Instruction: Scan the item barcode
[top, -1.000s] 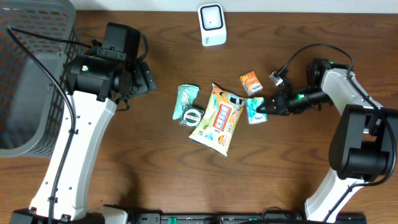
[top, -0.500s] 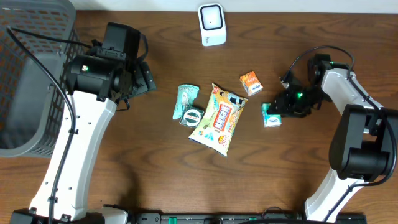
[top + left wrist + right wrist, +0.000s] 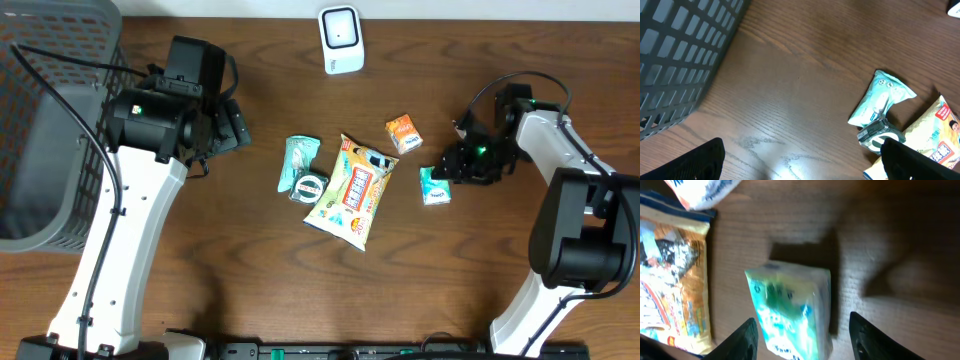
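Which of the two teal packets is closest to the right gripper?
The small teal packet right of the yellow snack bag, beneath the right gripper; the other teal pouch lies left of it.

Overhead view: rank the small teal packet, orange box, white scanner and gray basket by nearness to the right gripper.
1. small teal packet, at the right gripper fingertips
2. orange box, up and left
3. white scanner, top centre
4. gray basket, far left

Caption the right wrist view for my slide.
Open right tool hovers over a small teal packet lying on the wooden table, yellow snack bag at left.
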Tool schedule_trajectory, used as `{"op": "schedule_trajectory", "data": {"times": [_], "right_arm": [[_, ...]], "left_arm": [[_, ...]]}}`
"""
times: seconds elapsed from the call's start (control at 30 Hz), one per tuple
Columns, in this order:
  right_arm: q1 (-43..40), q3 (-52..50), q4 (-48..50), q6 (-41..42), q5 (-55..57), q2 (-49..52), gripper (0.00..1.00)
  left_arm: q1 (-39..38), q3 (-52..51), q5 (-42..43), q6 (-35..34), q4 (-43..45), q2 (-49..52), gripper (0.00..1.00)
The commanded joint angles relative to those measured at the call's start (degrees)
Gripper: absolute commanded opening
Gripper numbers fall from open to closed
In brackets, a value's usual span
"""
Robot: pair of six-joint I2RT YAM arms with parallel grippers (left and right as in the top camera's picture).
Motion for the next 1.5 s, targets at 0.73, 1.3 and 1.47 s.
{"op": "schedule_trajectory", "data": {"times": [0.73,1.3,1.47], "right_arm": [[5.7,-9.1,10.3,5.3,5.5,0.7,0.47],[6.6,3.0,-5.7,6.8,16.3,0.6,0.61],[9.0,2.9,-5.5,6.7,16.7,0.7,0.63]], "left_arm": [[0.2,0.5,-0.7,0.6,-0.2,0.2,0.98],[0.2,0.5,-0.7,0.6,-0.2,0.2,0.98],[0.2,0.5,-0.7,0.6,-0.2,0.2,0.98]]}}
